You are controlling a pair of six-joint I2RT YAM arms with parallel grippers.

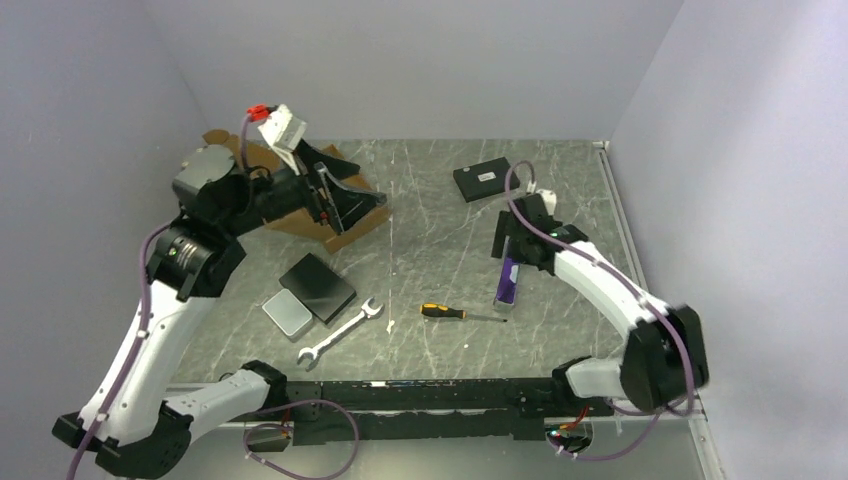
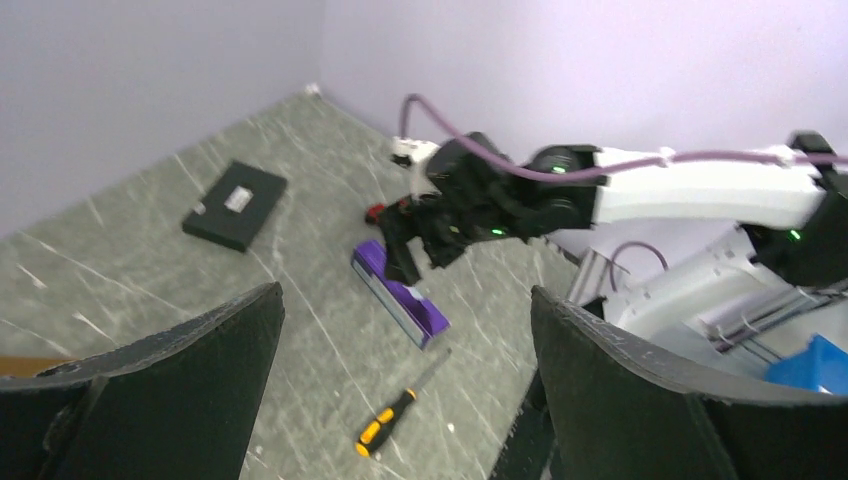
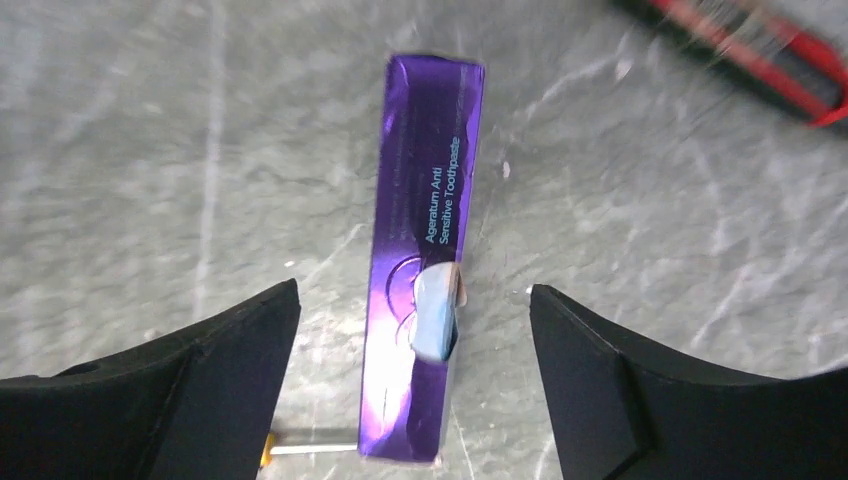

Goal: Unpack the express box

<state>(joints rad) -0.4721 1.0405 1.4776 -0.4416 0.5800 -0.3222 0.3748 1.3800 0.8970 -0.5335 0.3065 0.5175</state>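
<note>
The express box is a brown cardboard mailer at the back left, mostly hidden under my left arm; only a brown sliver shows in the left wrist view. My left gripper hovers over the box's right end, open and empty, facing the right arm. My right gripper is open and empty, directly above a purple toothpaste carton that lies flat on the table.
A small black labelled box lies at the back. A dark grey slab, a silver block, a wrench and a yellow-black screwdriver lie in front. A red-and-black tool lies beyond the carton.
</note>
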